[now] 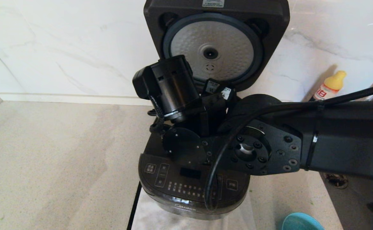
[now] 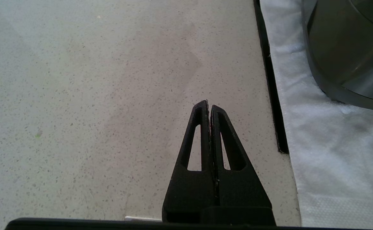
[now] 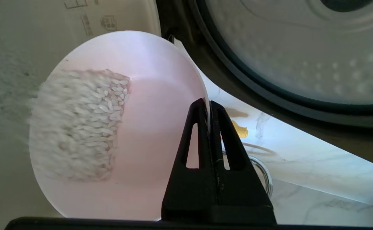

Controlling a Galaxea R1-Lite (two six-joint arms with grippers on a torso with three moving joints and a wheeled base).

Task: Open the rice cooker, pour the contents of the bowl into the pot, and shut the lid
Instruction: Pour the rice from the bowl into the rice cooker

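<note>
Speckled beige bench (image 1: pixel 46 166) is running along a white marbled wall, carrying the rice cooker (image 1: pixel 189 188) with its lid (image 1: pixel 215 44) standing upright. Over the cooker's opening, the right hand (image 3: pixel 208 110) is pinching the rim of a tilted pink bowl (image 3: pixel 148 134), and rice (image 3: pixel 84 124) is sliding out toward the pot (image 3: pixel 11 80) just beyond it. Off to the side, the left hand (image 2: pixel 208 107) is hanging pressed together, empty, over bare bench beside the cooker.

The rice cooker (image 1: pixel 193 188) stands on the counter (image 1: pixel 62 159) with its lid (image 1: pixel 216 44) raised. The right arm (image 1: pixel 301 140) reaches over it from the right. A yellow-capped bottle (image 1: pixel 330 85) stands far right.
</note>
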